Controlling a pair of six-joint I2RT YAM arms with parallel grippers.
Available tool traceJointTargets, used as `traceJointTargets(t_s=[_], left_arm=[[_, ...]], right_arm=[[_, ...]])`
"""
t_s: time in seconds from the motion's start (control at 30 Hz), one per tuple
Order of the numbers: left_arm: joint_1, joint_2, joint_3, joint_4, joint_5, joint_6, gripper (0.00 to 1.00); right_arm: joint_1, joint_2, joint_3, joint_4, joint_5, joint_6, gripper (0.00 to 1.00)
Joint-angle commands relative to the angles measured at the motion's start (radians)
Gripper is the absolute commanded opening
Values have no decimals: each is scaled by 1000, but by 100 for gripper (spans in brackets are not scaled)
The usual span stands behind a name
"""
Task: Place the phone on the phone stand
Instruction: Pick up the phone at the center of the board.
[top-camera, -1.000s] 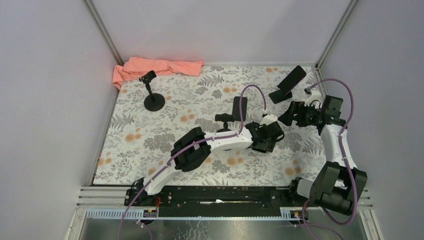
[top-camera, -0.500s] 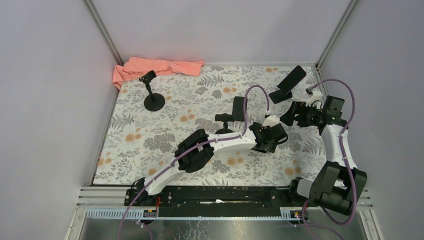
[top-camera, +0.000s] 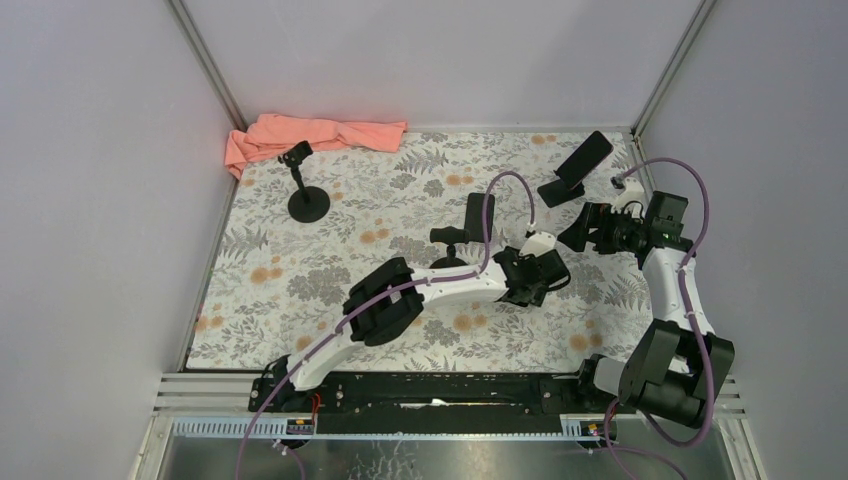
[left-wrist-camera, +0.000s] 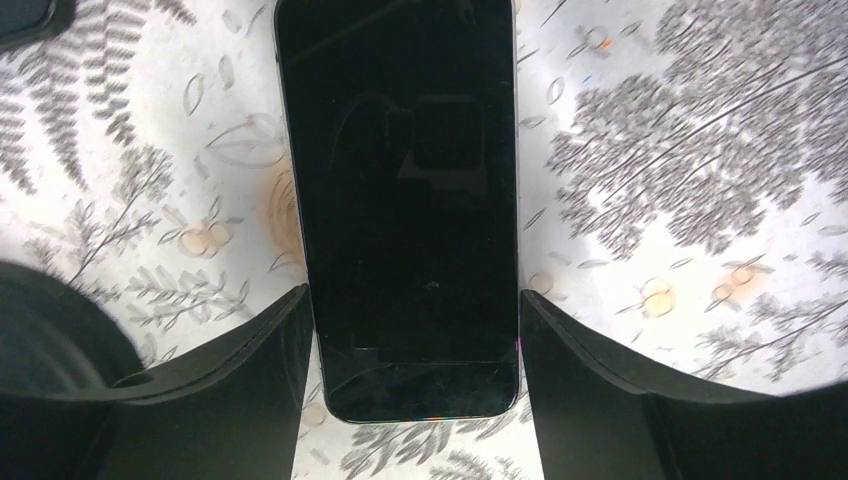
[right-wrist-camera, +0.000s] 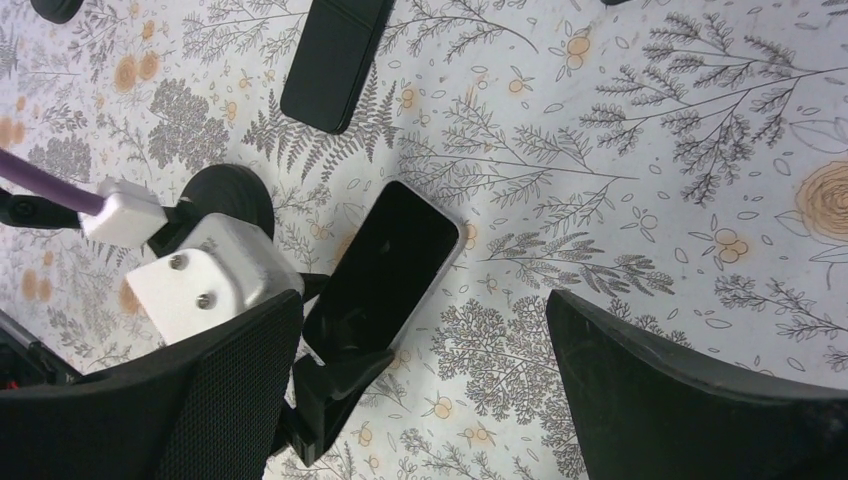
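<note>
The black phone (left-wrist-camera: 400, 180) lies flat, screen up, on the flowered table cover. My left gripper (left-wrist-camera: 415, 300) is open and low over it. Its two black fingers (left-wrist-camera: 250, 380) straddle the phone's near end, close to both long edges. In the right wrist view the phone (right-wrist-camera: 395, 260) shows with my left gripper's white housing (right-wrist-camera: 215, 275) at its lower end. In the top view my left gripper (top-camera: 538, 277) hides the phone. My right gripper (right-wrist-camera: 425, 310) is open and empty, hovering just right of it (top-camera: 590, 228). A black stand with a flat plate (top-camera: 470, 225) stands just left of my left gripper.
A second black stand on a round base (top-camera: 305, 190) stands at the back left beside an orange cloth (top-camera: 315, 133). A third stand with a dark slab on it (top-camera: 577, 165) stands at the back right. Grey walls close in on both sides.
My left gripper has stayed over the phone. My right arm has barely moved.
</note>
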Motion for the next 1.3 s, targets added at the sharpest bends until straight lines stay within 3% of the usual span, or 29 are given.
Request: traceJointTargets(t_s=[0.0, 0.23, 0.47, 0.9, 1.07, 1.27], left_arm=[[-1, -93, -142, -2, -29, 22, 49], [-15, -279, -324, 153, -38, 14, 47], [-20, -343, -362, 220, -27, -19, 46], [-14, -368, -362, 328, 19, -79, 43], [-15, -368, -358, 354, 47, -80, 43], [-14, -386, -383, 387, 61, -81, 43]], right_arm=[[2, 24, 31, 7, -52, 23, 100], [2, 117, 25, -3, -198, 71, 100], [2, 291, 21, -31, -411, 151, 96], [62, 375, -74, 157, -398, 351, 91], [106, 403, -71, 170, -433, 366, 77], [113, 394, -71, 207, -488, 396, 37]])
